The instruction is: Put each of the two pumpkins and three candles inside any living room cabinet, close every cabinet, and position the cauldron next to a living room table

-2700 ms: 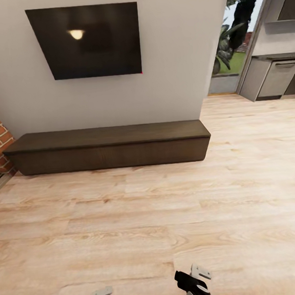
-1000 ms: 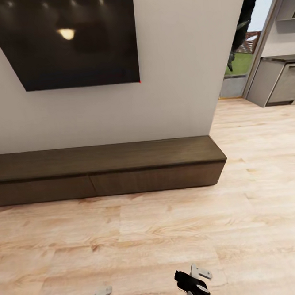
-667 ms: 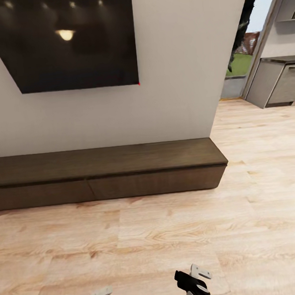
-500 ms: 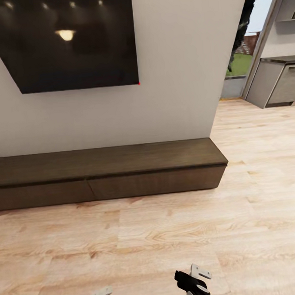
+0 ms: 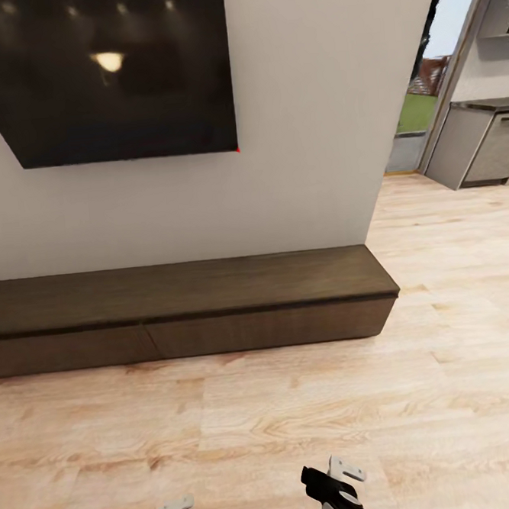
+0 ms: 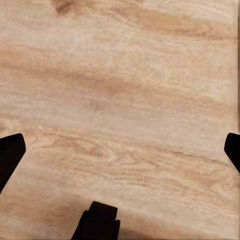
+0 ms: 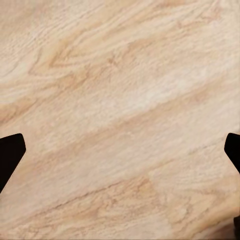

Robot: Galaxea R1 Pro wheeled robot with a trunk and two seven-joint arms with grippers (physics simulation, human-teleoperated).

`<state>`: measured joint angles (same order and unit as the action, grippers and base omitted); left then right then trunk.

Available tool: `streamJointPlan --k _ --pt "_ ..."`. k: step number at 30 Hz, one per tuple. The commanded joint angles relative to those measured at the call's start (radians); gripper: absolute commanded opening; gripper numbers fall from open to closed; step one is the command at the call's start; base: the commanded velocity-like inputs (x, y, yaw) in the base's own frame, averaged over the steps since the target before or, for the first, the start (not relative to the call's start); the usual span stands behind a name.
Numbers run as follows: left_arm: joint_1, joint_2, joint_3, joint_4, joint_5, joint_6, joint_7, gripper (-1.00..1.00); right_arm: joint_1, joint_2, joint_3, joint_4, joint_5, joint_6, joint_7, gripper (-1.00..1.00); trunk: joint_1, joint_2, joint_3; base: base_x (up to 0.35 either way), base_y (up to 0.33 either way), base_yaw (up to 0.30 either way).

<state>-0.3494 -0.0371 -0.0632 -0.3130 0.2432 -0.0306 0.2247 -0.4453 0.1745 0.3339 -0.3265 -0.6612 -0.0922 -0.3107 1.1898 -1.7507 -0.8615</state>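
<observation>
One long cabinet, seemingly shut, lengthwise along the wall; both jaws wide, empty.

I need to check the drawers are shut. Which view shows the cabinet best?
The head view: the cabinet spans it, its flat drawer fronts flush and closed. Both wrist views look down at the wooden floor instead.

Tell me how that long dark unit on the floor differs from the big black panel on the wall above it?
The cabinet is dark brown wood with visible grain; the wall screen is glossy black and mirrors ceiling lights. The cabinet is long and low and sits on the wooden floor against the wall; the screen hangs flat on the wall, well above it. The cabinet has closed drawer fronts split by a seam; the screen is one unbroken surface. Both are dark and rectangular.
</observation>
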Motion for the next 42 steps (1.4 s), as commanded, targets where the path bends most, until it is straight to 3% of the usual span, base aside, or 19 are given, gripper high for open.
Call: streamJointPlan --k 1,14,32,34,35,39,42 --pt "0.0 0.0 -0.007 0.0 0.01 -0.003 0.006 1.0 -0.001 0.0 0.008 0.001 -0.011 -0.007 -0.005 1.0 0.0 0.0 0.001 0.121 0.0 -0.111" --pt "0.0 0.001 -0.007 -0.001 0.01 -0.002 0.004 1.0 0.0 0.0 0.007 0.001 -0.011 -0.006 -0.004 1.0 0.0 0.0 0.01 0.234 0.0 -0.069" --pt "0.0 0.008 0.002 -0.008 0.023 0.029 -0.01 1.0 -0.001 0.0 0.01 0.001 0.004 -0.014 -0.004 1.0 0.0 0.0 0.01 0.033 0.063 0.015" --pt "-0.002 0.009 -0.001 -0.014 0.043 0.085 -0.01 1.0 -0.001 0.0 0.01 0.001 0.004 -0.014 -0.004 1.0 0.0 0.0 0.01 0.0 0.001 0.04" --pt "-0.004 0.01 -0.003 -0.031 0.056 0.15 -0.011 1.0 -0.001 0.0 0.01 0.001 0.005 -0.015 -0.004 1.0 0.0 0.0 0.01 0.0 0.001 0.02" --pt "-0.004 0.023 0.0 -0.274 0.108 0.501 -0.035 1.0 0.0 0.0 0.01 0.001 0.005 -0.015 -0.004 1.0 0.0 0.0 0.01 0.0 0.0 0.006" --pt "-0.002 0.054 0.012 -0.497 0.151 0.768 -0.041 1.0 -0.001 0.0 0.01 0.001 0.005 -0.015 -0.004 1.0 0.0 0.0 0.01 0.0 0.0 0.001"
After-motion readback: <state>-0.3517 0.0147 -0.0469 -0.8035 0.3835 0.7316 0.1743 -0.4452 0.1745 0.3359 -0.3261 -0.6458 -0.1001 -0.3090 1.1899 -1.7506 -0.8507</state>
